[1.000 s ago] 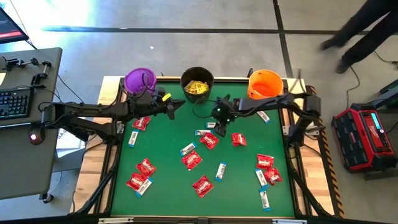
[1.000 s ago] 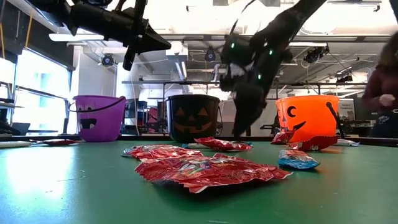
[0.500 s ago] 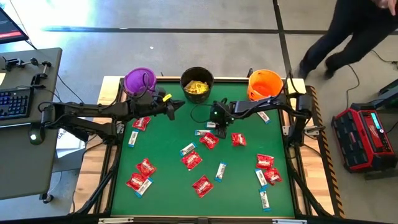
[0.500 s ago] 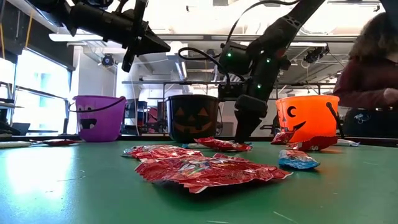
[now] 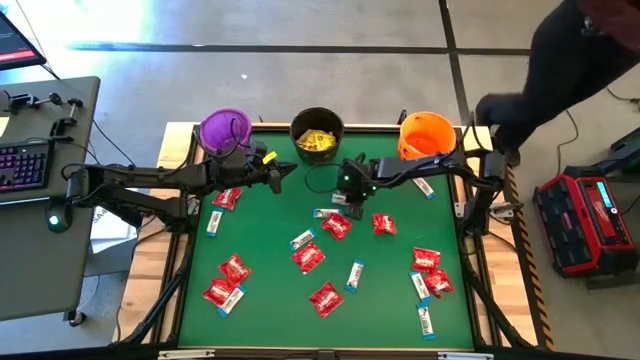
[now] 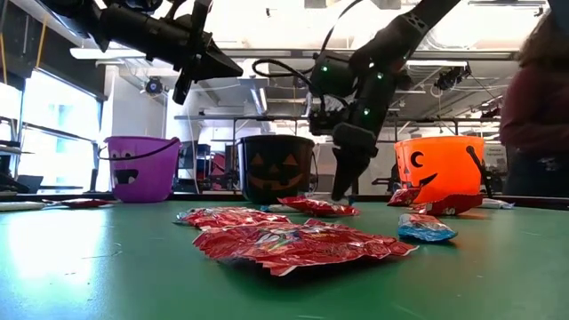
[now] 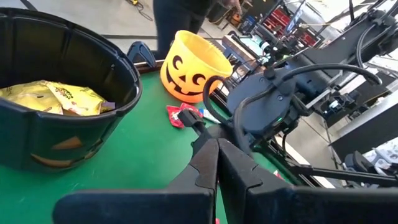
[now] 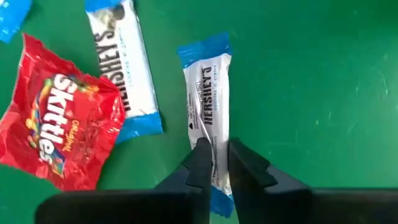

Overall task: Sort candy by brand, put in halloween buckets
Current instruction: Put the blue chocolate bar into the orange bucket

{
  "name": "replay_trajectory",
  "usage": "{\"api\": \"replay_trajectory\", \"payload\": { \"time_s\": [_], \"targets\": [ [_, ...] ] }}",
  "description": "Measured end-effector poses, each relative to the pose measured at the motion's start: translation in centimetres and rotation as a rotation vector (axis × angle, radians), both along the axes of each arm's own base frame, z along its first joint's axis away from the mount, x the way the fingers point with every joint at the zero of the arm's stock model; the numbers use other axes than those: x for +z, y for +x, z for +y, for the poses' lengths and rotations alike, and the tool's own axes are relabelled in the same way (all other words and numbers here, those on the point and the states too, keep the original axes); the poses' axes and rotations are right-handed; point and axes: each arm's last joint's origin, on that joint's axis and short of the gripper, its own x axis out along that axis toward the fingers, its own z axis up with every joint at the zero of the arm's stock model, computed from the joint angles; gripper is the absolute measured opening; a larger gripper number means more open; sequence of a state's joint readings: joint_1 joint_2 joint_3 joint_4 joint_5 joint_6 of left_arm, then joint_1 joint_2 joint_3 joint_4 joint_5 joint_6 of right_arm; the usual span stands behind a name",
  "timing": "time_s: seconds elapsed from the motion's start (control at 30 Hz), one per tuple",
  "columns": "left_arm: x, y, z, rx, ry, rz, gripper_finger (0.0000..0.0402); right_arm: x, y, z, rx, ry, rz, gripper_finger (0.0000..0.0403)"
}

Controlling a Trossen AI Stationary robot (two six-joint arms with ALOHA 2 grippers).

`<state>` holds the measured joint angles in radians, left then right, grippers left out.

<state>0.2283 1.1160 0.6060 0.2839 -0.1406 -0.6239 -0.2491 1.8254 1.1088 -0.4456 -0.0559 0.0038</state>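
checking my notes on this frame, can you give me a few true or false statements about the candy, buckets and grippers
1. The right gripper is closed on a white-and-blue bar. True.
2. The black bucket is empty. False: yellow packets lie inside it.
3. The left gripper is shut and holds nothing. True.
4. A red packet lies inside the orange bucket. False: that packet lies on the green table, beside a second white-and-blue bar.
5. The purple bucket stands between the other two. False: the black one is in the middle.
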Motion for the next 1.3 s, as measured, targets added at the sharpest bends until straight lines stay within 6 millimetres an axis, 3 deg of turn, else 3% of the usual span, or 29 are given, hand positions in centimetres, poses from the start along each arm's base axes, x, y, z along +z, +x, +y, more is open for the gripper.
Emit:
{"api": "replay_trajectory", "payload": {
  "time_s": [0.13,0.43,0.67,0.83,1.03,1.17,1.3],
  "targets": [
    [0.0,0.0,0.0,-0.001,0.006,0.003,0.0000,1.3,0.3,-0.3,-0.005,0.001,-0.017,0.0002],
    [0.0,0.0,0.0,-0.006,0.022,0.011,0.0000,2.9,0.4,-0.2,0.002,0.029,0.025,0.0001],
    [0.0,0.0,0.0,0.005,0.026,0.013,0.0000,7.9,-1.0,-0.6,-0.033,-0.001,0.004,0.0001],
    [-0.2,0.0,-0.1,-0.024,0.015,0.029,0.0000,12.4,-4.0,-2.1,-0.160,-0.063,-0.036,0.0001],
    [-0.5,-0.1,-0.1,-0.023,-0.001,0.058,0.0000,16.4,-9.4,-4.8,-0.417,-0.174,-0.061,0.0000],
    [-0.5,-0.1,-0.1,-0.030,0.023,0.069,0.0000,17.9,-12.9,-6.8,-0.610,-0.241,-0.059,0.0000],
    [-0.5,-0.1,-0.1,-0.063,0.045,0.077,0.0000,18.2,-15.4,-8.7,-0.736,-0.270,-0.020,0.0000]
  ]
}}
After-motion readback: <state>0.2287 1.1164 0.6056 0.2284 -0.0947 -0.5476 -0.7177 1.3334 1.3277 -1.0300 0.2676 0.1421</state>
